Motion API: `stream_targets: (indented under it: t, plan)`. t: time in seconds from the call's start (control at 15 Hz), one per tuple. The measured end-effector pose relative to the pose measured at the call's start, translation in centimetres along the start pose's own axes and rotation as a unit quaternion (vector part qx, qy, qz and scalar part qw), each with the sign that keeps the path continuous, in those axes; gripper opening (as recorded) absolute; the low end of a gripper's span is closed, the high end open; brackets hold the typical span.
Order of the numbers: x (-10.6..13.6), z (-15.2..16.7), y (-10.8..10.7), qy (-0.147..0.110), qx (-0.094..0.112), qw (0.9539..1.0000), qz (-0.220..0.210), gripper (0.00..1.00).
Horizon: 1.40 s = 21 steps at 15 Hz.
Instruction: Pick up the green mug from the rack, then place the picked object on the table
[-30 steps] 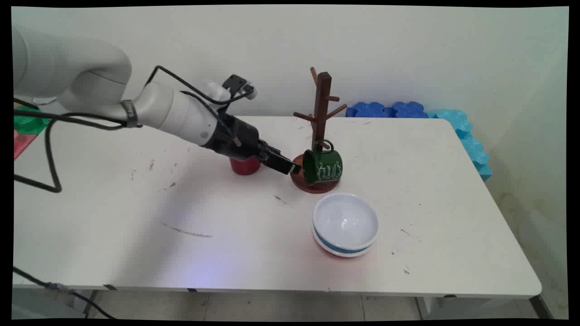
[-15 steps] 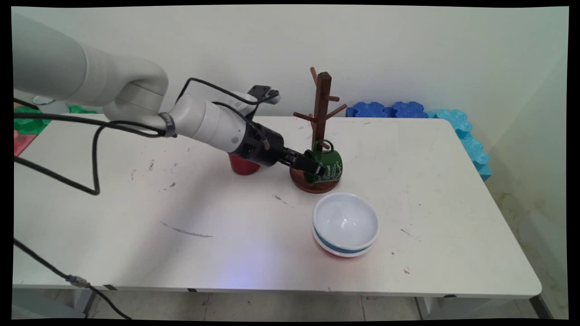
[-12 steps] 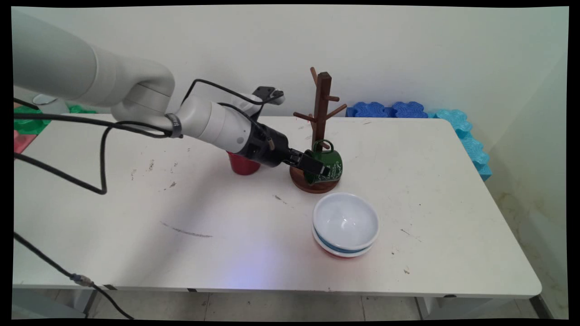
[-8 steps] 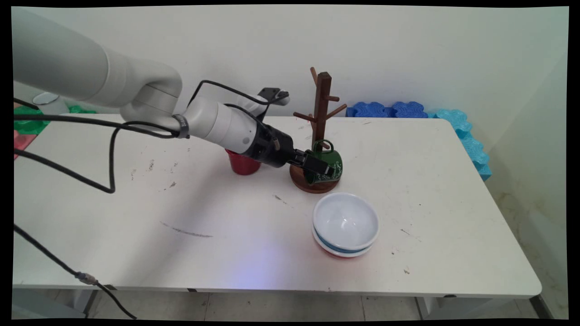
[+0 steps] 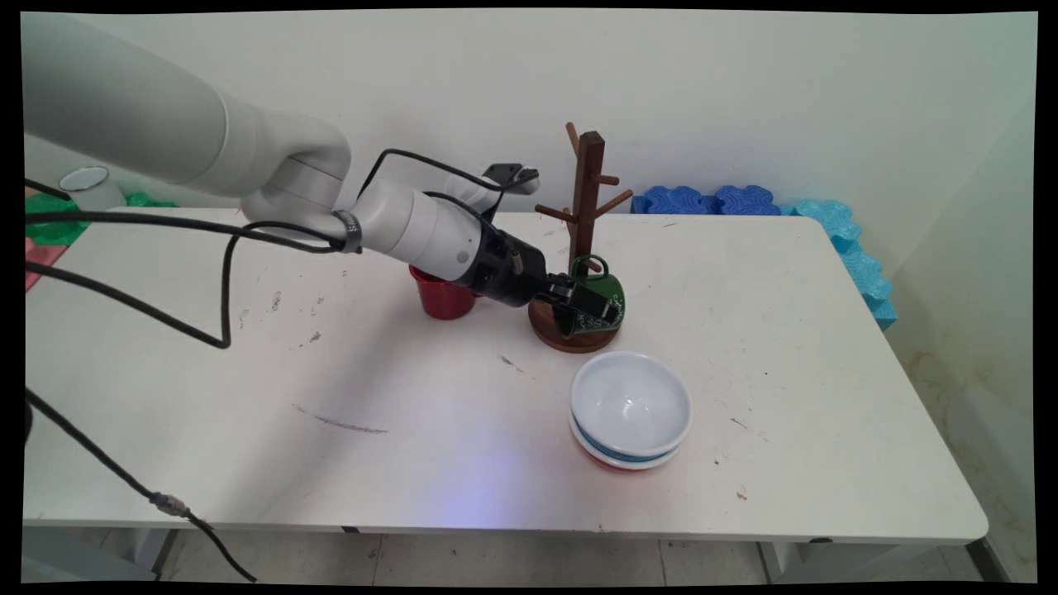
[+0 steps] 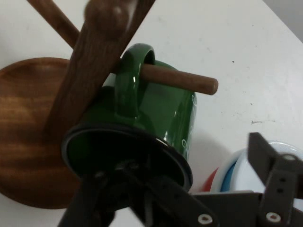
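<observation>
Near the table's middle, toward its far edge, we are reaching our black two-finger gripper [image 5: 597, 311] [image 6: 189, 189] with its fingers spread: one inside the glossy green enamel mug's [image 5: 597, 299] [image 6: 156, 113] mouth, one outside. That mug is hanging by its handle on the brown wooden mug tree's [image 5: 585, 215] [image 6: 90, 71] peg, with a red plastic cup [image 5: 443, 296] and stacked white bowls [image 5: 631, 409] nearby.

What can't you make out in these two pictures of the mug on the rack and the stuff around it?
- Red cup: main view, its far side hidden behind the arm.
- Green mug: main view, its mouth covered by the gripper; hand view, its lettering too foreshortened to read.
- Wooden rack: hand view, top cut off by the edge.
- Stacked bowls: main view, the lower bowls show only as rims.
</observation>
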Motion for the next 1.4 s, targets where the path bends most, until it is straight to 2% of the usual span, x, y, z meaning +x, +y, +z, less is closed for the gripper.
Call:
stream_targets:
  t: [0.6,1.4]
  plan:
    - [0.28,0.45,-0.01,-0.003,-0.004,1.0000,-0.005,0.00]
    - [0.72,-0.47,0.71,-0.007,-0.015,0.9998,0.006,0.00]
